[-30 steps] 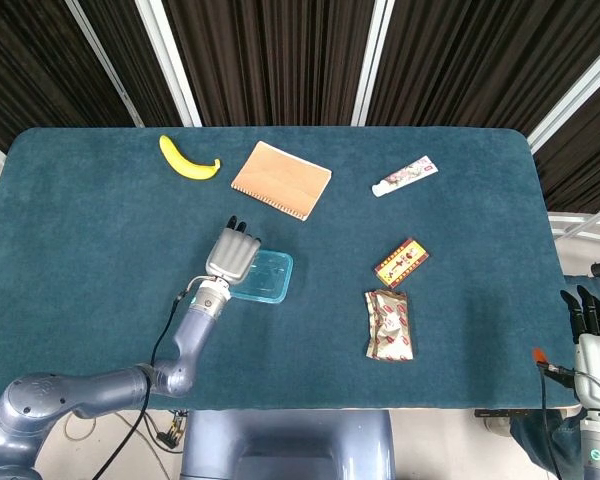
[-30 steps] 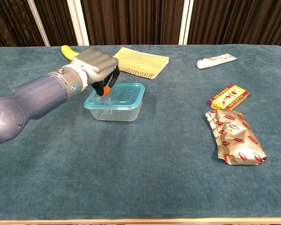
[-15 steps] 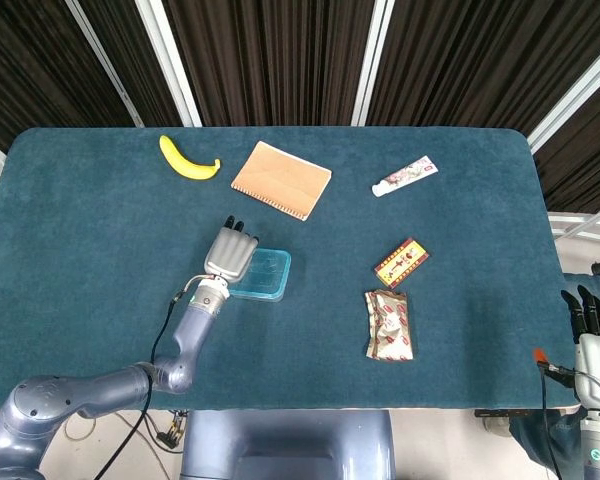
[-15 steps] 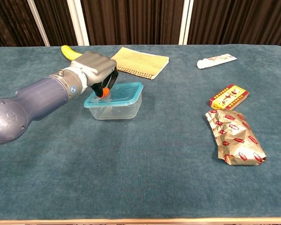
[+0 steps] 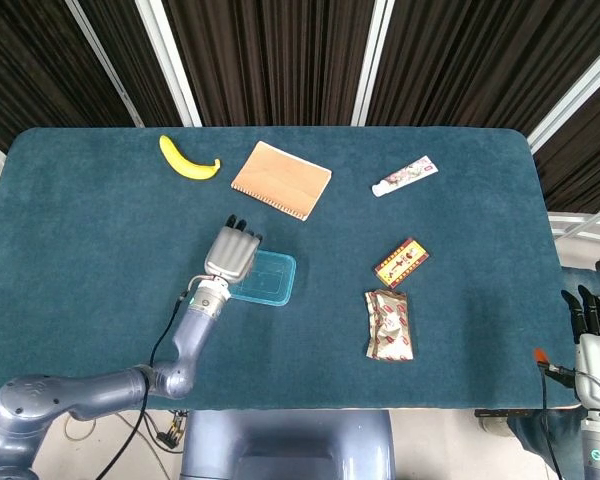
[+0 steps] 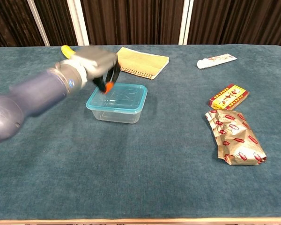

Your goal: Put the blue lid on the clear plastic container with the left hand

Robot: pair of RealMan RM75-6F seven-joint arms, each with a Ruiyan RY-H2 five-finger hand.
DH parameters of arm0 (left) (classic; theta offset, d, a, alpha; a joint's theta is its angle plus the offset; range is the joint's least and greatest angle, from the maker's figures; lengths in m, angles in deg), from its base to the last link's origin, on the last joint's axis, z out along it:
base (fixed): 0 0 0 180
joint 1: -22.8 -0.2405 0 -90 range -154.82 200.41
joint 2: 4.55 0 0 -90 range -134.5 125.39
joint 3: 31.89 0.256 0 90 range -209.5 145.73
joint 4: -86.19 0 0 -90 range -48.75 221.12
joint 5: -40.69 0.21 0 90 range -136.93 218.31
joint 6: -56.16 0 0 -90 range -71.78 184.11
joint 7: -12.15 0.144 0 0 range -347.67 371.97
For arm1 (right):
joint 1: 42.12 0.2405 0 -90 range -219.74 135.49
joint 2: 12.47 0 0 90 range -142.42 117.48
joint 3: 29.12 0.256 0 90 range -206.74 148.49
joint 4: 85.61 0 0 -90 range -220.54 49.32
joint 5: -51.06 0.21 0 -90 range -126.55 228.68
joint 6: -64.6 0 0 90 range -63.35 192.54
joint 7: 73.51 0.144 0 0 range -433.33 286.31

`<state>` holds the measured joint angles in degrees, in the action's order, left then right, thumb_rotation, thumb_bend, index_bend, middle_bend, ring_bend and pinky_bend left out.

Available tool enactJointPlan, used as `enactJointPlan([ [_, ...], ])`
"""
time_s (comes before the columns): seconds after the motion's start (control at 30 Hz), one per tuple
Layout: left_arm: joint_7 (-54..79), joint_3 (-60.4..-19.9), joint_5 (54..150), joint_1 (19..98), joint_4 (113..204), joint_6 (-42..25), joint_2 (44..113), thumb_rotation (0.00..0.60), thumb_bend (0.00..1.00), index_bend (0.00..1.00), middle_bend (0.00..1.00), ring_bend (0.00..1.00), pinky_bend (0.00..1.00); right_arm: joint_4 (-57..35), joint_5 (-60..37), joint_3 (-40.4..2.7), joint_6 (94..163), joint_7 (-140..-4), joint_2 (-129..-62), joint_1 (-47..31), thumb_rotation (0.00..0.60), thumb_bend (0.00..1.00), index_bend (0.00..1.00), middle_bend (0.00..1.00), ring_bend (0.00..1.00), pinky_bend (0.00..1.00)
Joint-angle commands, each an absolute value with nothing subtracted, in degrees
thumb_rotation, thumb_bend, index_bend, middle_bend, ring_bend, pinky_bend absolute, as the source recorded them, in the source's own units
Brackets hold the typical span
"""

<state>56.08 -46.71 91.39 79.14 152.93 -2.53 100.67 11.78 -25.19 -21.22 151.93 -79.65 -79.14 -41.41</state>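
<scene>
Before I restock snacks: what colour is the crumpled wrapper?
Gold foil wrapper with red and white labels, clearest in the chest view.

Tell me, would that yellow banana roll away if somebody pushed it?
Probably not far. The banana is curved and lies flat on the fuzzy table cloth, so it would likely spin or slide rather than roll. It looks whole, so it should stay stiff when lifted.
</scene>
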Motion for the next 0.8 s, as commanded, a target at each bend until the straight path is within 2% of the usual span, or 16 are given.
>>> enactJointPlan([
  [0.03, 57.94, -50.02, 92.52, 75.87, 164.71, -11.95, 93.05, 0.600, 0.33, 0.23, 0.27, 0.07, 0.12, 11.68, -25.38, -21.22, 152.10, -79.83, -79.15, -41.41, 0.600, 0.29, 0.10, 0.03, 0.04, 0.00],
  [0.2, 61.38, -49.39, 91.31, 68.84, 181.14, -20.54, 81.45, 0.600, 0.27, 0.18, 0.18, 0.03, 0.11, 11.43, -25.87, -21.35, 152.43, -80.45, -79.28, -41.40, 0.600, 0.29, 0.10, 0.03, 0.04, 0.00],
  [0.4, 53.59, -42.33, 94.09, 56.15, 191.52, -27.39, 69.01, 0.600, 0.26, 0.17, 0.16, 0.03, 0.11, 11.05, -26.34, -21.38, 152.84, -81.13, -79.45, -41.38, 0.600, 0.29, 0.10, 0.03, 0.04, 0.00],
  [0.57, 35.07, -35.88, 100.55, 44.76, 189.48, -30.92, 63.66, 0.600, 0.26, 0.17, 0.15, 0.02, 0.10, 10.89, -26.68, -21.70, 152.61, -81.97, -79.30, -41.27, 0.600, 0.29, 0.10, 0.02, 0.03, 0.00],
  [0.8, 18.62, -31.35, 107.84, 36.64, 183.35, -32.85, 62.39, 0.600, 0.26, 0.17, 0.12, 0.00, 0.07, 10.70, -28.07, -22.04, 152.60, -82.69, -79.16, -40.88, 0.600, 0.28, 0.10, 0.02, 0.04, 0.00],
])
